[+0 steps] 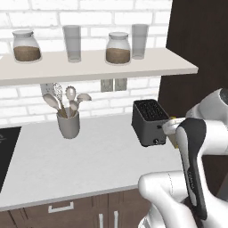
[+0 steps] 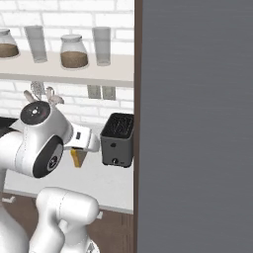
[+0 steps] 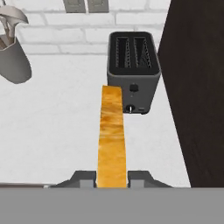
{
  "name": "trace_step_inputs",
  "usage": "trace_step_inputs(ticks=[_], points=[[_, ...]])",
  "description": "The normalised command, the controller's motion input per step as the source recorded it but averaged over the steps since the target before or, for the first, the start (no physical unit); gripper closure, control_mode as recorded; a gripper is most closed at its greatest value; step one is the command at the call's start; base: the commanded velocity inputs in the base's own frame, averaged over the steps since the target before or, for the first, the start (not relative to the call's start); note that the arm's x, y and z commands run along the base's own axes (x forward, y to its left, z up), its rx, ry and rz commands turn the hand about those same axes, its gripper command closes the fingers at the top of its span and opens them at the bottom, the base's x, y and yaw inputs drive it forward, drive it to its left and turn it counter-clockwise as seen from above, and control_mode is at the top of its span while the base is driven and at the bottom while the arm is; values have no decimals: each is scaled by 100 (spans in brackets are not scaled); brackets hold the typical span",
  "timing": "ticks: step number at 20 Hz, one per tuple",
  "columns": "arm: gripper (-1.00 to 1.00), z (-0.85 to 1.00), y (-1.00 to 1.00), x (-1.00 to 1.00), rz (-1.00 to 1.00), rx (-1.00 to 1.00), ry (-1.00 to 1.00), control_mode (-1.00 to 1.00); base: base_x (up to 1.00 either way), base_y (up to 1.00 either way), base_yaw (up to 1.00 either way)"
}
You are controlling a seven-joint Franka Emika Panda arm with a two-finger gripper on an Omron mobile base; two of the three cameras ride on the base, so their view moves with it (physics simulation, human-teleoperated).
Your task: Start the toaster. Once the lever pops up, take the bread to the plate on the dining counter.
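Bread [image 3: 111, 135]: golden-brown slice pinched edge-on between the two fingertips, reaching straight out ahead of the hand in the hand view; its far end points at the toaster.
Long axis: runs along the hand's line of sight, thin edge facing the camera, with nothing visibly touching it except the fingertips.
Gripper [image 3: 111, 178]: fingers pressed against the two broad faces of the bread, one on each side, partly closed with the slice filling the gap.
Utensil holder [image 3: 13, 61]: grey cup of spoons, ahead and well to the left of the hand, far from the slice.
Worktop [image 3: 57, 118]: pale surface spreading under and ahead of the hand.
Toaster [image 3: 133, 72]: dark box just beyond the bread's tip and slightly to the right of it; both slots look empty, so the slice is out and clear of it.
Dark panel [image 3: 197, 87]: tall wall close on the hand's right, just beside the toaster.
Side view: in the right base view the wrist hangs just left of the toaster, with the bread [image 2: 76, 157] showing below it.
Step, judged: toasting looks done; carrying to the plate is what remains.
Plate and dining counter: direction from the hand cannot be told.
Risk, judged: swinging with the slice sticking out could clip the toaster or the panel; drawing back first seems wise.
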Motion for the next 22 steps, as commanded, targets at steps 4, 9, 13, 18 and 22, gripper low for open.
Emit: trace_step_inputs(ticks=[4, 9, 13, 18, 22], points=[[100, 4, 31, -26, 0, -2, 5, -100, 0, 0, 0], [100, 0, 5, -18, 0, 0, 0, -100, 0, 0, 0], [100, 0, 0, -4, 0, 0, 0, 100, -4, 0, 0], [100, 0, 0, 0, 0, 0, 0, 100, -40, 17, 1], [100, 0, 0, 0, 0, 0, 0, 100, -43, 57, 9]])
